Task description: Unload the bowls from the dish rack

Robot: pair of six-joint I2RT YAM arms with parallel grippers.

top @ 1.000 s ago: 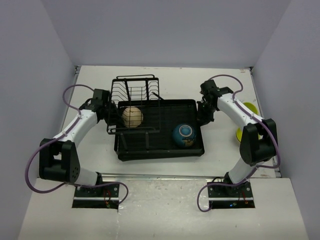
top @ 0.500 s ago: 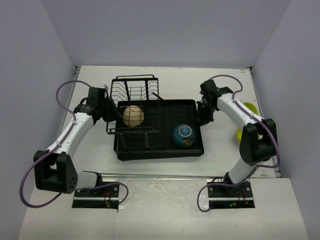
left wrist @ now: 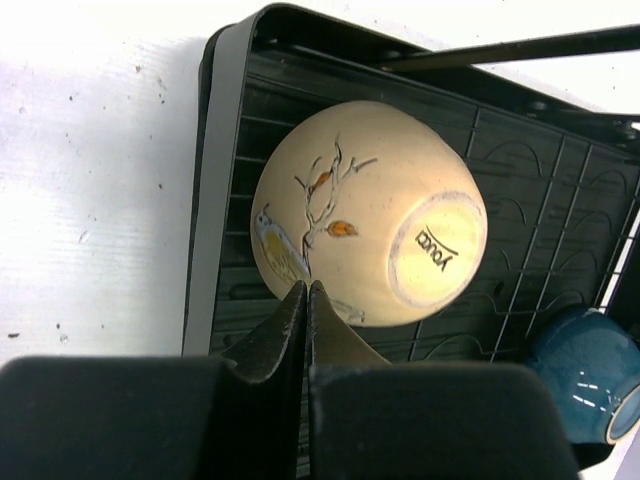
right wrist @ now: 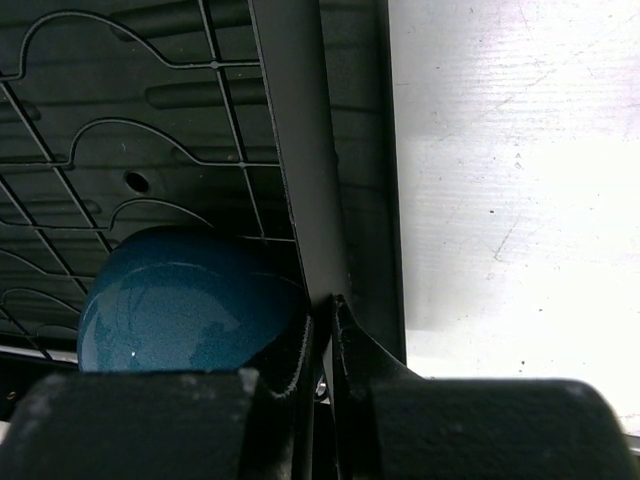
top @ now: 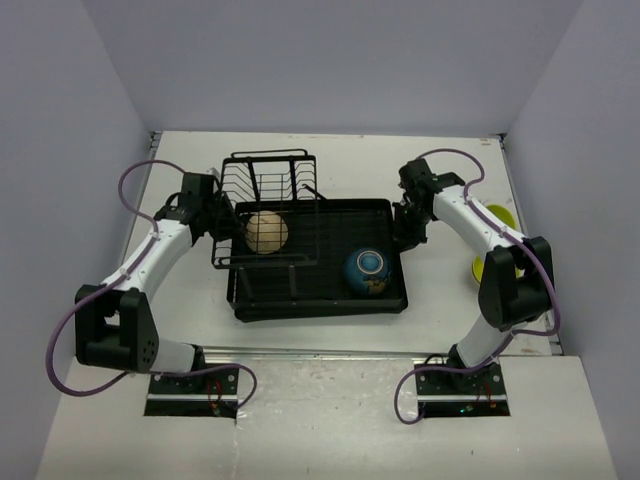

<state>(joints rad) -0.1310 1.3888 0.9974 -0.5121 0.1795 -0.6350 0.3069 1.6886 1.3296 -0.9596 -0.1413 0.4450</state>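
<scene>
The black dish rack [top: 272,172] stands mid-table, joined to its wide tray [top: 320,309]. A cream-tan bowl [top: 265,232] with a bird drawing leans on its side in the wire slots, its base showing in the left wrist view [left wrist: 365,210]. A glossy blue bowl [top: 368,271] lies in the tray. My left gripper [top: 222,230] is shut at the rack's left side, its tips [left wrist: 306,290] against the cream-tan bowl's lower edge. My right gripper [top: 404,230] is shut on the tray's right rim [right wrist: 300,150], with the blue bowl [right wrist: 180,300] just inside it.
Two lime-green bowls [top: 500,215] [top: 478,268] sit on the table at the right, partly hidden behind my right arm. White walls close in the table on the left, back and right. The arm bases are at the near edge.
My left arm's elbow swung outward and partly back, while its gripper stayed at the rack's left side. The right arm, the rack and the bowls have hardly moved.
</scene>
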